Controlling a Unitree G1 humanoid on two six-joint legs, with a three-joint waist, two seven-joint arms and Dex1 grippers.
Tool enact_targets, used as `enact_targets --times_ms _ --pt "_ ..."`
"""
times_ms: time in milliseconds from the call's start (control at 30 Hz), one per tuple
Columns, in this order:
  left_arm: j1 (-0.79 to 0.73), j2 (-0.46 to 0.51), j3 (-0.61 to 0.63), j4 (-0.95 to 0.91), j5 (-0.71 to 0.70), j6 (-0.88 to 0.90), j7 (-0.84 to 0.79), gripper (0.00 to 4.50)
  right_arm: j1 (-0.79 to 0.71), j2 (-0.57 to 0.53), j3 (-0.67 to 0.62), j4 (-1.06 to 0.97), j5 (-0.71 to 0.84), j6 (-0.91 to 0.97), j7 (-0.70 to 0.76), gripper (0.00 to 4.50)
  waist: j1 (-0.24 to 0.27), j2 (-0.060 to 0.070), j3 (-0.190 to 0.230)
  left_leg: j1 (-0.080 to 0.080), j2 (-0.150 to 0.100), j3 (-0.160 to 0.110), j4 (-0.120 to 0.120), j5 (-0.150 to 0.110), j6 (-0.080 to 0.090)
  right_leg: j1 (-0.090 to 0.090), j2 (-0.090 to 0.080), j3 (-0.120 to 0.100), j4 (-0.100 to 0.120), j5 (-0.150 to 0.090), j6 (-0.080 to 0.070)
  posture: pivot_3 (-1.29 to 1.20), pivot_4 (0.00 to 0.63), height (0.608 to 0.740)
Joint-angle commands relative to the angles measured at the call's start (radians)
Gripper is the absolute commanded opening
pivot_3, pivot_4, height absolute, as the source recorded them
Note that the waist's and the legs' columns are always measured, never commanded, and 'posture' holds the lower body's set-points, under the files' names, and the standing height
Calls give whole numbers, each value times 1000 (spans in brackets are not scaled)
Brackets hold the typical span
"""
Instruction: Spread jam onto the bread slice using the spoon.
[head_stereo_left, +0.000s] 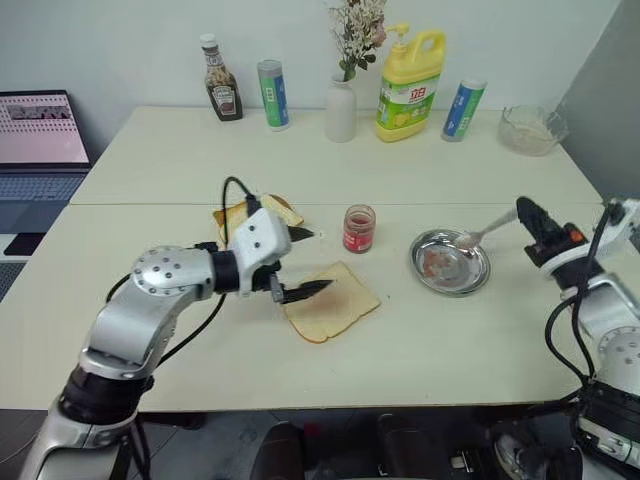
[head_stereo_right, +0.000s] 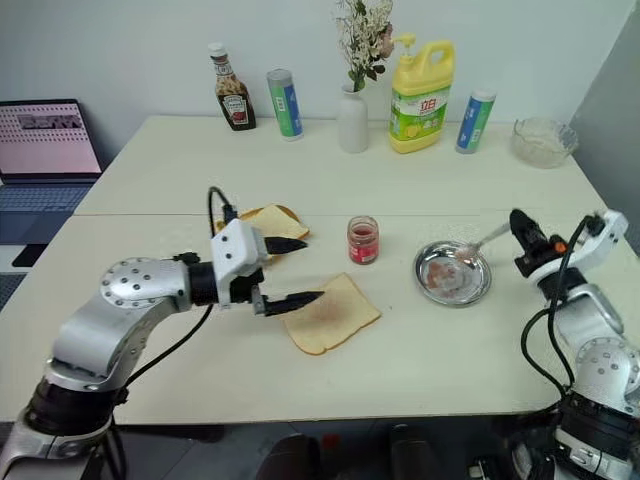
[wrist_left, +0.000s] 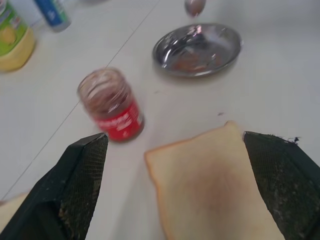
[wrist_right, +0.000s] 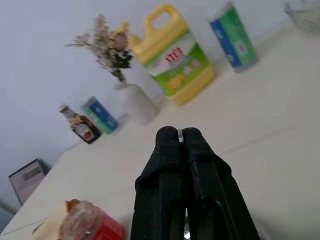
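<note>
The bread slice (head_stereo_left: 335, 300) lies flat at mid-table, pale tan with a faint pinkish smear at its centre. My left gripper (head_stereo_left: 303, 263) hovers open at its left edge, one finger over the slice's corner. The slice also lies between the spread fingers (wrist_left: 82, 185) in the left wrist view. The jam (head_stereo_left: 359, 228) is in a small open glass jar just behind the slice. My right gripper (head_stereo_left: 525, 212) is shut on the spoon (head_stereo_left: 485, 235) by its thin handle. The spoon's bowl hangs above the far rim of a metal plate (head_stereo_left: 478, 285).
A second, darker-crusted slice (head_stereo_left: 240, 215) lies behind my left hand. The plate holds red smears. Along the back stand a ketchup bottle (head_stereo_left: 220, 85), two cans, a white vase (head_stereo_left: 341, 108), a yellow detergent jug (head_stereo_left: 410, 85) and a glass bowl (head_stereo_left: 532, 128). A laptop (head_stereo_left: 40, 135) sits at far left.
</note>
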Motion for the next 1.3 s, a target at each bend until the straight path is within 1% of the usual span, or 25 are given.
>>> enact_targets --times_ms 33,133,233,367,433,533,833,1033,1300 --pt "11 7 59 -27 -10 54 56 4500 -126 -23 121 -73 -26 1 21 36 -2 0 0 0 0 0 0 0 0 0 0 0 0 0 0 0 150 740" --pt "29 8 62 -23 9 64 87 4500 -248 4 237 -8 -110 -37 59 36 -4 0 0 0 0 0 0 0 0 0 0 0 0 0 0 0 150 740" --pt "29 -7 79 -36 -10 85 113 4500 -349 33 354 103 -228 -106 135 36 -5 0 0 0 0 -1 0 0 0 0 0 -1 -1 1 -2 0 150 740" --pt "23 -14 96 -46 -26 96 130 4500 -423 47 468 243 -379 -222 251 36 4 -1 0 -3 0 -1 0 0 0 -2 -1 -1 -1 2 -4 0 150 740" --pt "16 -18 105 -49 -41 107 139 4500 -442 49 500 302 -440 -277 297 36 9 -1 0 -5 -1 -1 0 0 0 -4 -1 -2 -1 2 -4 0 150 740" --pt "12 -19 108 -56 -49 118 143 4500 -458 53 518 365 -505 -341 341 36 11 -1 0 -8 -1 -1 1 0 0 -6 -2 -2 -1 3 -4 0 150 740" --pt "-10 -36 88 -53 -68 117 151 4500 -468 72 554 474 -643 -467 432 36 10 -1 0 -8 -1 -2 0 0 0 -6 -2 -3 0 3 -5 0 150 740" --pt "-28 -40 76 -43 -63 113 146 4500 -456 94 584 507 -717 -531 464 36 10 -1 0 -8 -1 -2 0 0 0 -6 -2 -3 0 3 -5 0 150 740" --pt "-30 -47 63 -54 -64 116 149 4500 -439 86 643 549 -854 -655 487 36 10 -1 0 -8 -1 -2 1 0 0 -6 -2 -3 0 3 -5 0 150 740"
